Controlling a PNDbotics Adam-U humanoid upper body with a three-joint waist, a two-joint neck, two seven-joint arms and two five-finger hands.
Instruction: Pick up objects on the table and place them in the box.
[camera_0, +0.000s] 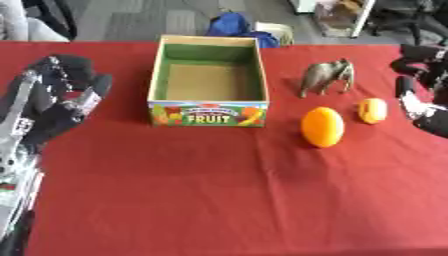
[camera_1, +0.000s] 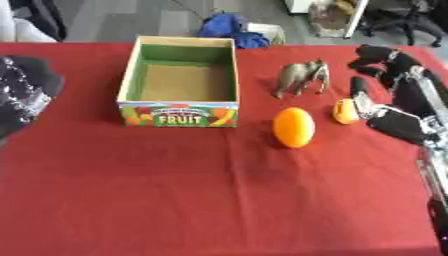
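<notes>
The left hand (camera_0: 52, 97) sits nearest, at about nine o'clock on the red table (camera_0: 219, 200), fingers curled with the thumb tip close to them, holding nothing. Across at three o'clock the right hand (camera_1: 394, 100) hangs with its fingers straight and parted, its fingertips well above the small orange piece (camera_1: 346, 111). The large orange (camera_1: 294, 127) lies toward the middle, at four o'clock from the box (camera_0: 208, 112), and the toy elephant (camera_1: 302, 77) stands at one o'clock from that orange.

The box (its front reads FRUIT) looks empty, so I judge the task barely begun. The step in hand seems to be taking the small orange piece; the right hand would do well to come down over it with thumb and fingers on opposite sides, avoiding a nudge that rolls it toward the large orange.

The right hand's palm side is hard to make out, and the left view cuts most of it off.
</notes>
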